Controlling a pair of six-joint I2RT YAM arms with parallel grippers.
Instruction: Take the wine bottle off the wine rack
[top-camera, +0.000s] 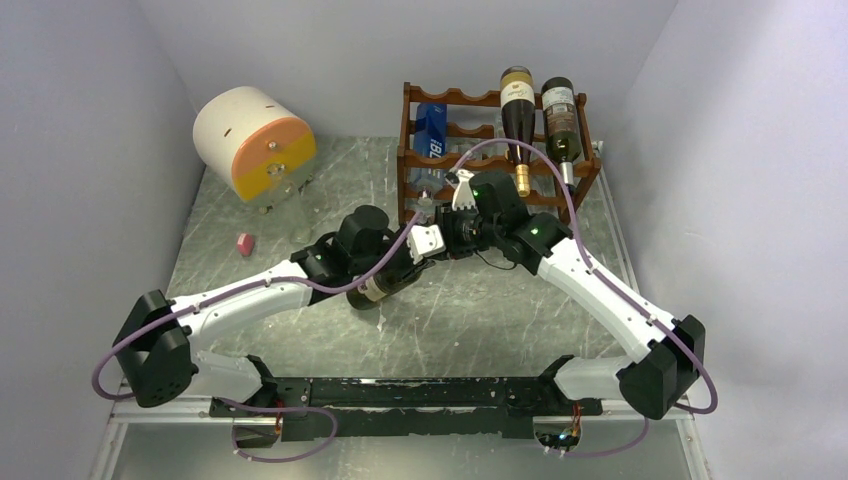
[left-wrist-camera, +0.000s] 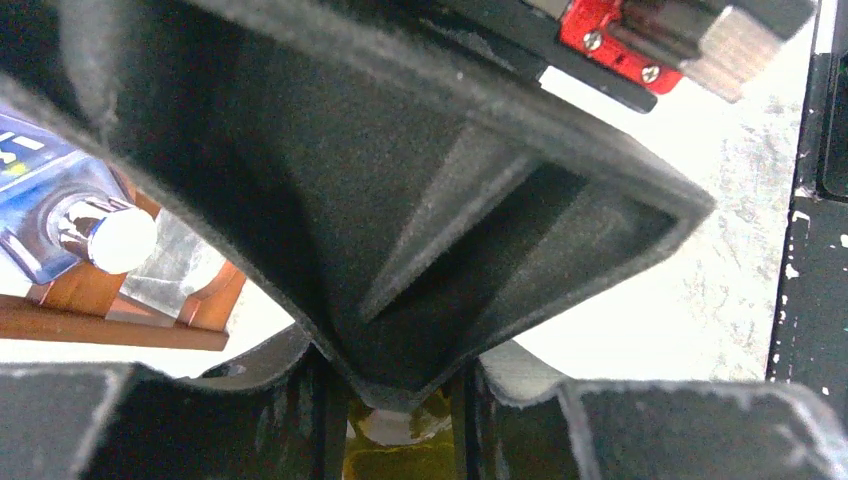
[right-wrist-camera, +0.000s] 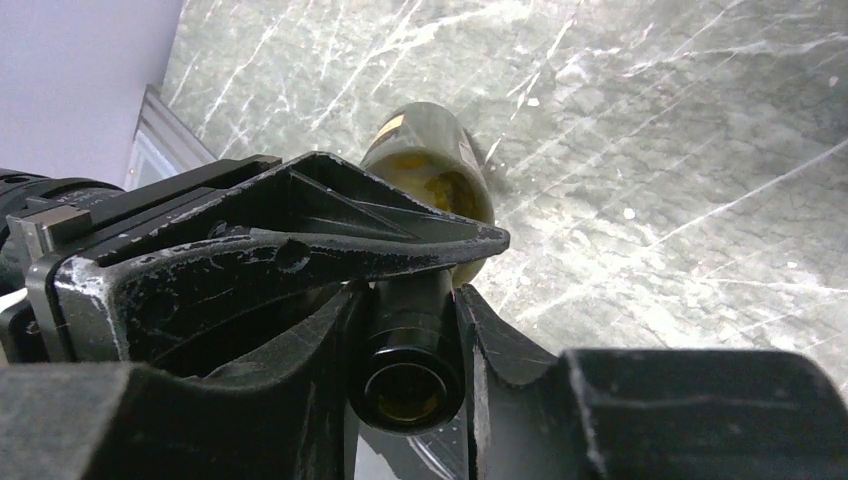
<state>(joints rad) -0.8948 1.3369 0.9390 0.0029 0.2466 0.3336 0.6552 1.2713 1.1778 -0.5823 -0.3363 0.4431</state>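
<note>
A dark olive wine bottle (top-camera: 374, 289) with a pale label is tilted neck up over the table, in front of the rack, held between both arms. My right gripper (top-camera: 430, 243) is shut on its neck (right-wrist-camera: 408, 318), with the open mouth facing the wrist camera. My left gripper (top-camera: 400, 270) is shut on the bottle further down; olive glass (left-wrist-camera: 395, 455) shows between its fingers, under the right gripper's finger. The dark reddish-brown wine rack (top-camera: 470, 97) stands at the back and holds two more wine bottles (top-camera: 518, 120) and a blue-labelled bottle (top-camera: 430, 128).
A white and orange cylinder (top-camera: 255, 140) lies at the back left. A small pink object (top-camera: 244, 243) sits on the marbled table (top-camera: 480, 330). Grey walls close in on the left, right and back. A rack rail (left-wrist-camera: 100, 330) and a silver-capped bottle (left-wrist-camera: 105, 238) show in the left wrist view.
</note>
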